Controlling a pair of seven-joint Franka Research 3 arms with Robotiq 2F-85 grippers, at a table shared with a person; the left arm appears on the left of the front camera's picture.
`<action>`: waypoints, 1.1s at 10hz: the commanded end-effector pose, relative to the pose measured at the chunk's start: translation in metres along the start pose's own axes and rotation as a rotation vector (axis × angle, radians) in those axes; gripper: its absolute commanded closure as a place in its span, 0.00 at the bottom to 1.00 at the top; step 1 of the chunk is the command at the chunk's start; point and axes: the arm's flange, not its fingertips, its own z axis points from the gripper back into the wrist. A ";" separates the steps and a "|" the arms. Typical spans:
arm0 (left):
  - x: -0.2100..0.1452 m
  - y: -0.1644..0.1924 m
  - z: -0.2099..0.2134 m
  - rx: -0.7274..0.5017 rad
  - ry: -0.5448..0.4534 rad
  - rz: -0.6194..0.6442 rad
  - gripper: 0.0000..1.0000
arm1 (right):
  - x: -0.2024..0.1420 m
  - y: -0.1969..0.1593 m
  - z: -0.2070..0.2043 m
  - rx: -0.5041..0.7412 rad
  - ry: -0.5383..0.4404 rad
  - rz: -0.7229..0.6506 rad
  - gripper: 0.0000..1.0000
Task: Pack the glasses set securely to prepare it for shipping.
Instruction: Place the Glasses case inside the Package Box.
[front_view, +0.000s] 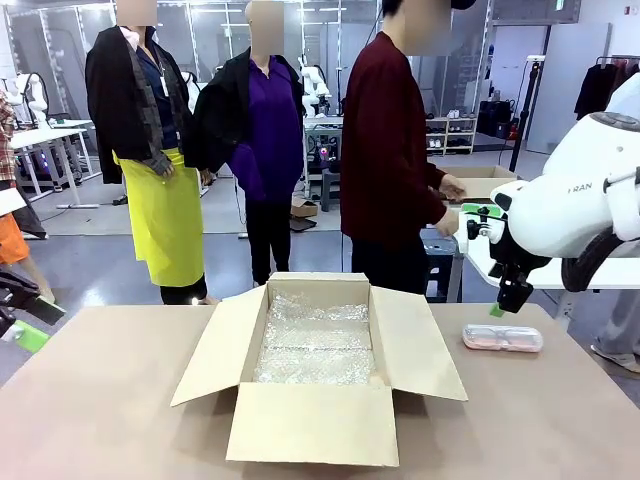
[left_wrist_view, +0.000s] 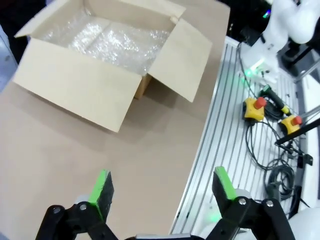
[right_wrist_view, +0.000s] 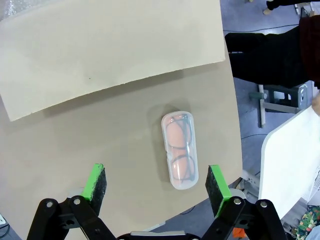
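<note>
Right hand (front_view: 505, 306) hangs over the bench (front_view: 120, 400), pads spread wide, empty. Pale pink case (right_wrist_view: 180, 150) lies flat just below it, at 1 o'clock btwn the pads in the wrist view and 3 o'clock of the open box (front_view: 315, 425). Case is translucent w/ rounded corners, specs visible inside.

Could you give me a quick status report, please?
Left jaws open, empty. Right jaws open above the pink case, not touching. Case flat on table beside the open box, bubble wrap inside. Nothing between jaws and case.
</note>
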 end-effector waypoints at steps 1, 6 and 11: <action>0.005 -0.003 -0.006 -0.014 0.028 -0.030 0.00 | -0.001 0.004 0.006 -0.002 0.000 -0.014 0.00; 0.005 -0.003 -0.006 -0.014 0.028 -0.030 0.00 | -0.013 -0.054 -0.024 0.247 0.102 0.188 0.00; 0.005 -0.003 -0.006 -0.014 0.028 -0.030 0.00 | -0.053 -0.096 -0.081 0.319 0.132 0.219 0.00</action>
